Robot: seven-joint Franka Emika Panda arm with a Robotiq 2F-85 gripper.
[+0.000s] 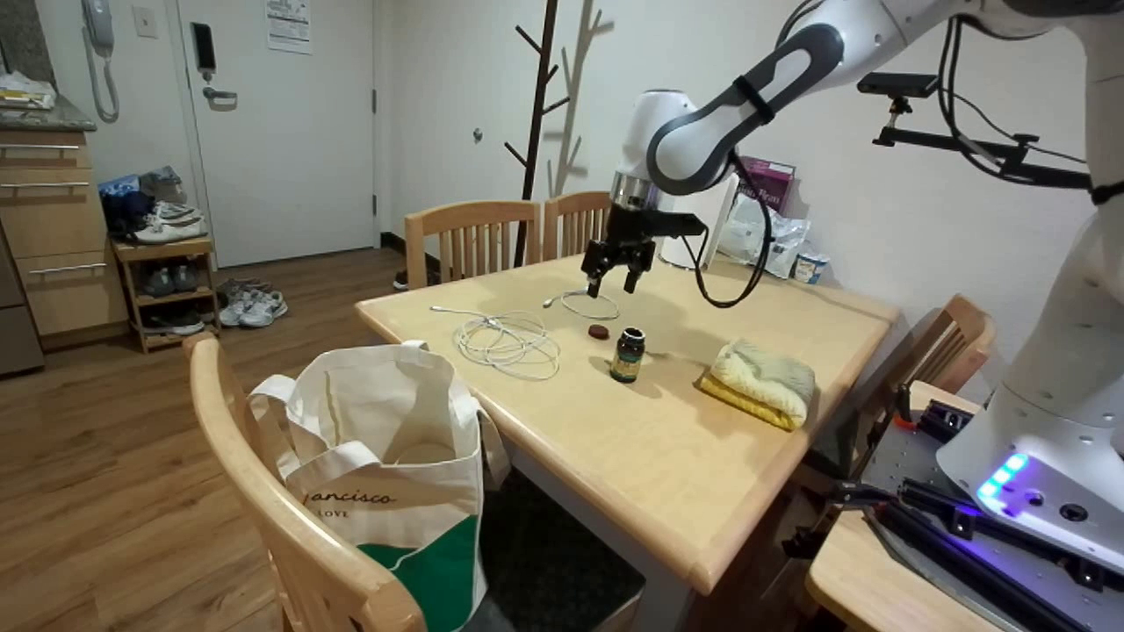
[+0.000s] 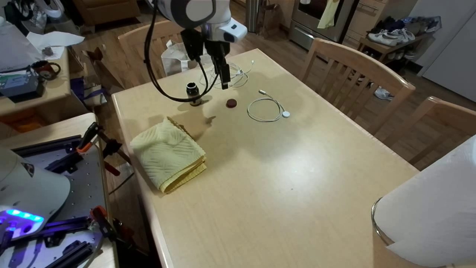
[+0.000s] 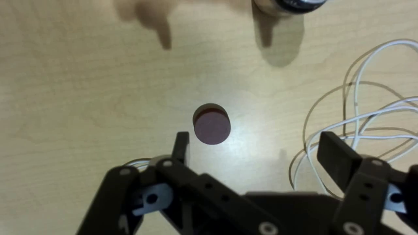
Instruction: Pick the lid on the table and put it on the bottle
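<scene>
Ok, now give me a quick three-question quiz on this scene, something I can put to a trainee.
1. True or false: the lid is on the bottle.

2. Multiple choice: what colour is the folded cloth?
A) Blue
B) Yellow
C) Red

3. Short answer: in the wrist view, is the gripper open or shut?

Key
1. False; the lid lies on the table, apart from the bottle.
2. B.
3. Open, with nothing held.
</scene>
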